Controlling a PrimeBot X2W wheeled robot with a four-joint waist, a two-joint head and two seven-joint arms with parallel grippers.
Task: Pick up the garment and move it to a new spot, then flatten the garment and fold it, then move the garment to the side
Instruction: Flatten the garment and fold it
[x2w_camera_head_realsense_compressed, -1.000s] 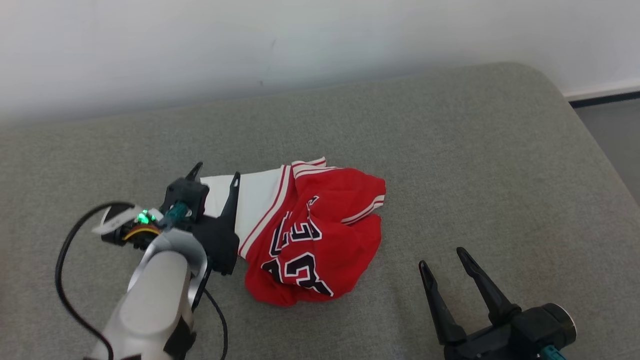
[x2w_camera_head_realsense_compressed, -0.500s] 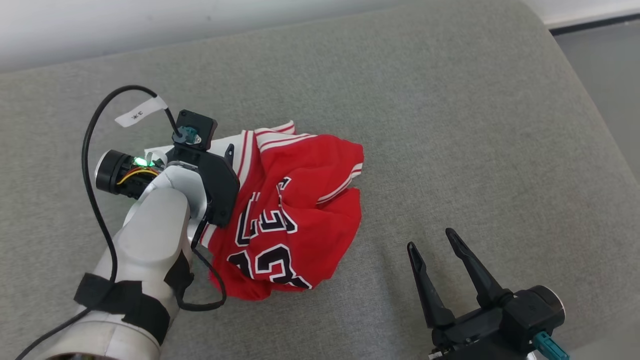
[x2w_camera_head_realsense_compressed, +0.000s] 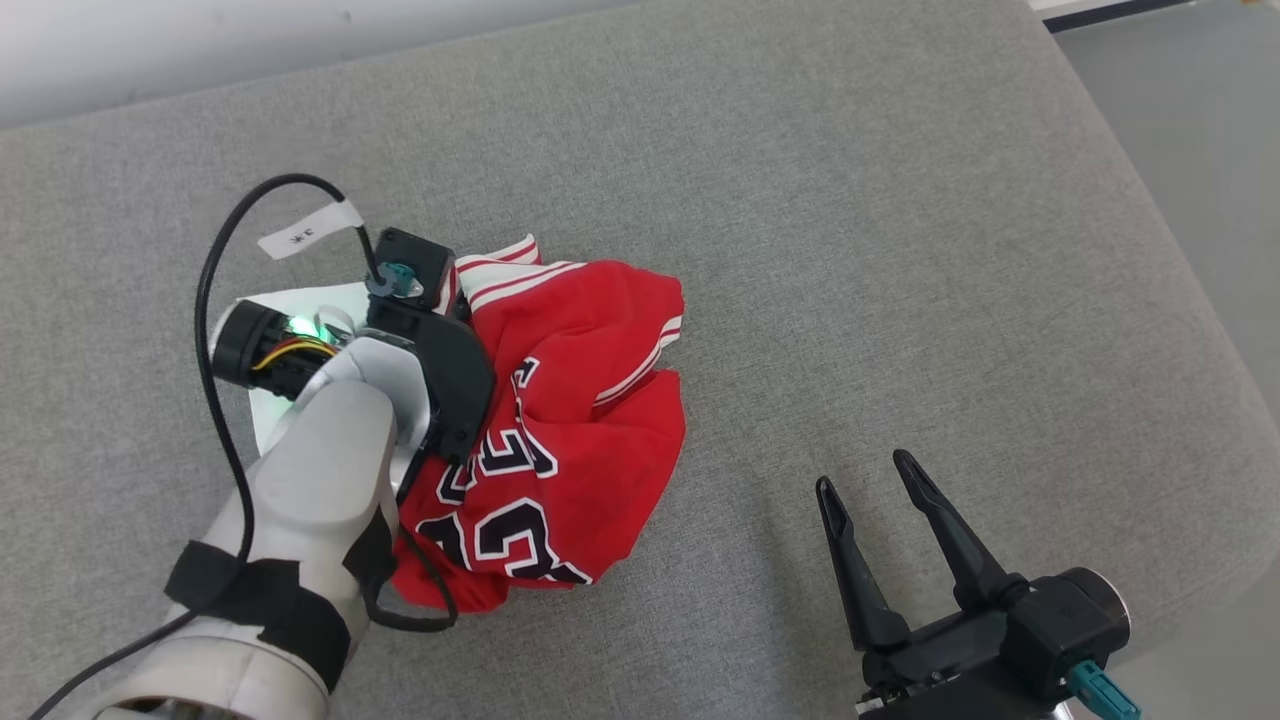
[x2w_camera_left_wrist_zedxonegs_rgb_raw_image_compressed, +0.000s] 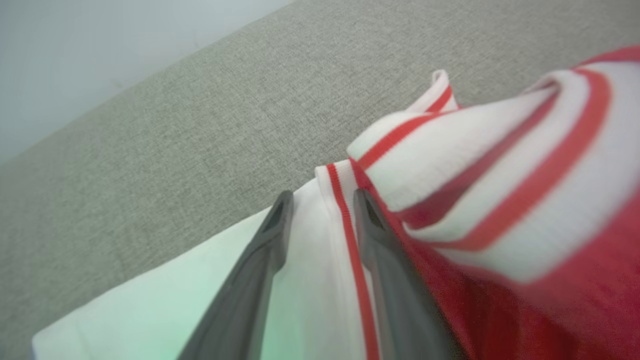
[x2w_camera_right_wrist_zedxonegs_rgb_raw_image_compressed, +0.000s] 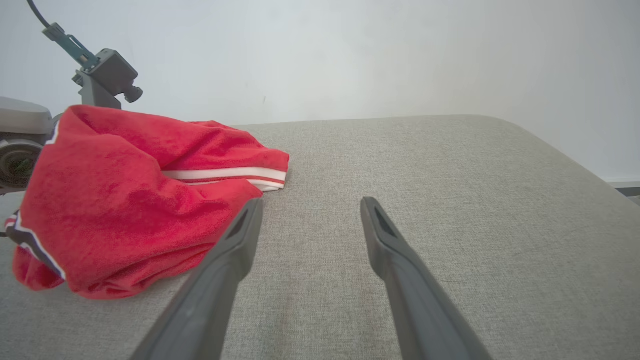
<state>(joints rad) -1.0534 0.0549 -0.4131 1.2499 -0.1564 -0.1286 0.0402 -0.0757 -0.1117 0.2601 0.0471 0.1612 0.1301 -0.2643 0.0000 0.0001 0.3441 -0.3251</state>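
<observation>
There's your garment (x2w_camera_head_realsense_compressed: 570, 400), a red jersey with white trim, heaped in a loose mound a little left of the middle of the grey cushion (x2w_camera_head_realsense_compressed: 850, 200), with black-and-white numerals (x2w_camera_head_realsense_compressed: 500, 530) buckled across the slope nearest you. Your left gripper (x2w_camera_left_wrist_zedxonegs_rgb_raw_image_compressed: 322, 200) sits at the mound's left flank, over the cushion's left half. In the left wrist view its two fingers (x2w_camera_left_wrist_zedxonegs_rgb_raw_image_compressed: 255, 270) stand astride a white panel (x2w_camera_left_wrist_zedxonegs_rgb_raw_image_compressed: 310, 250), with a thin red stripe (x2w_camera_left_wrist_zedxonegs_rgb_raw_image_compressed: 345, 215) running up between them. The gap is narrower than on the other hand, but I can't tell whether the pads are biting cloth or only bracketing it. Your right gripper (x2w_camera_head_realsense_compressed: 865, 472) hangs wide and empty over the cushion's near right part, well apart from the heap, tips pointing toward the cushion's far edge. Now, handling: the jersey looks light, soft and thoroughly floppy, knit cloth that will drape and trail and won't keep any shape. One pinch will likely carry the lot but leave it hanging in a bunch. The striped trim looks thicker and less slick than the red body, so that's the place to take hold, right where the left fingers are. Go deep enough to catch the doubled edge, not a single thin layer that could slide out. For the flattening, I'd judge you'll want the right hand on a second edge or corner, well along the trim from the first.
</observation>
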